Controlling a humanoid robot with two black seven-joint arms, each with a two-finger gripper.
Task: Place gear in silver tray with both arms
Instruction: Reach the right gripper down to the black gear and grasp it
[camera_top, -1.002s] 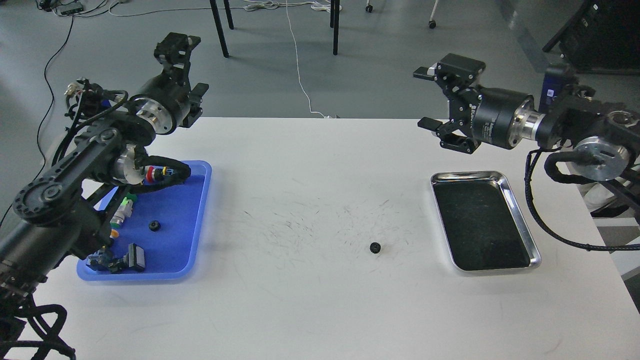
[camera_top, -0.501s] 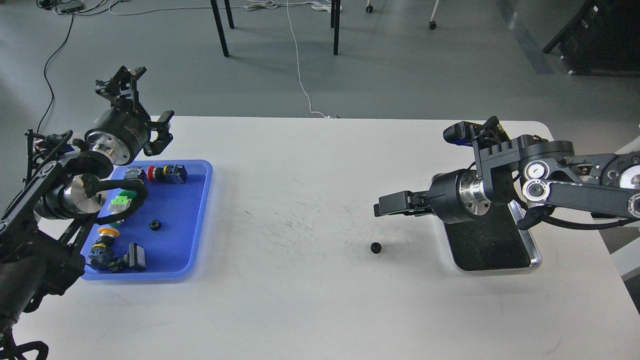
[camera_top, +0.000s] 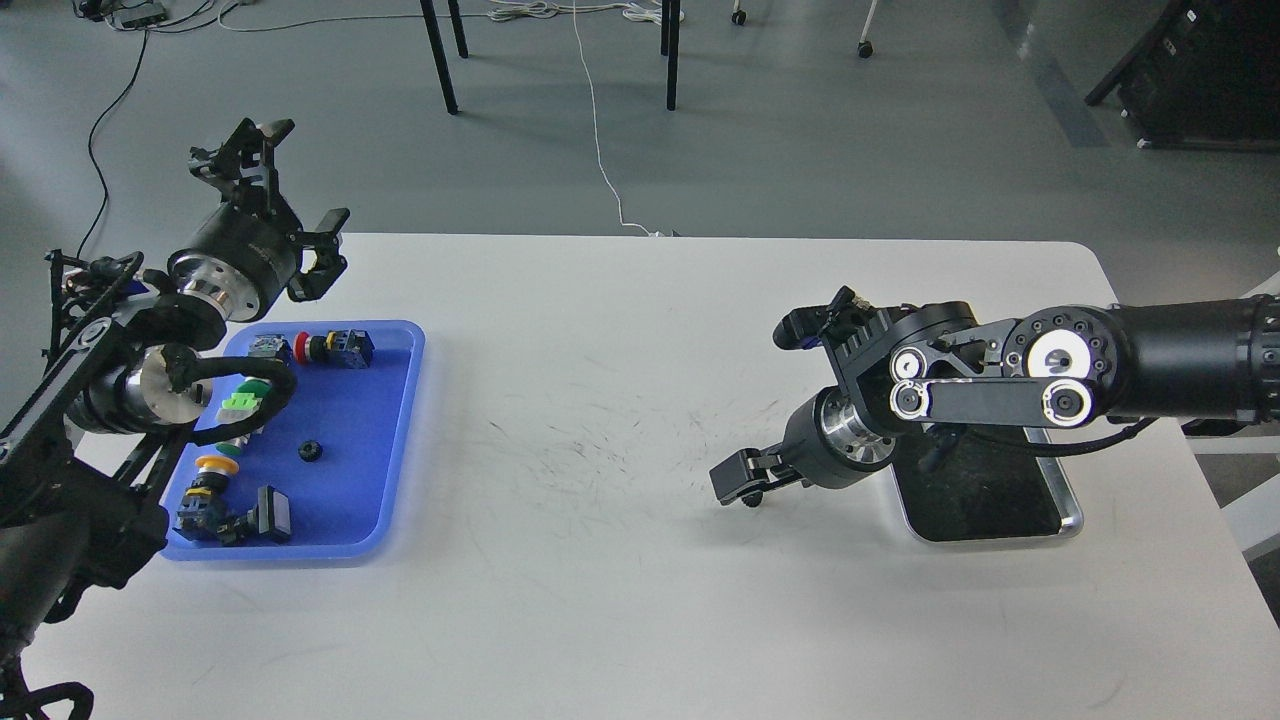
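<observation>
Gear under right hand, beside silver tray.

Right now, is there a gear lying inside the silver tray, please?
No, the visible dark bottom of the silver tray is bare; the right gripper sits left of it.

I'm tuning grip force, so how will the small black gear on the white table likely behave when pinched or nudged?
The gear looks like a stiff toothed disc, so it probably won't deform. It seems to lie flat on the table, so it likely slides rather than rolls. Being tiny beside the right gripper, it may easily slip out.
</observation>
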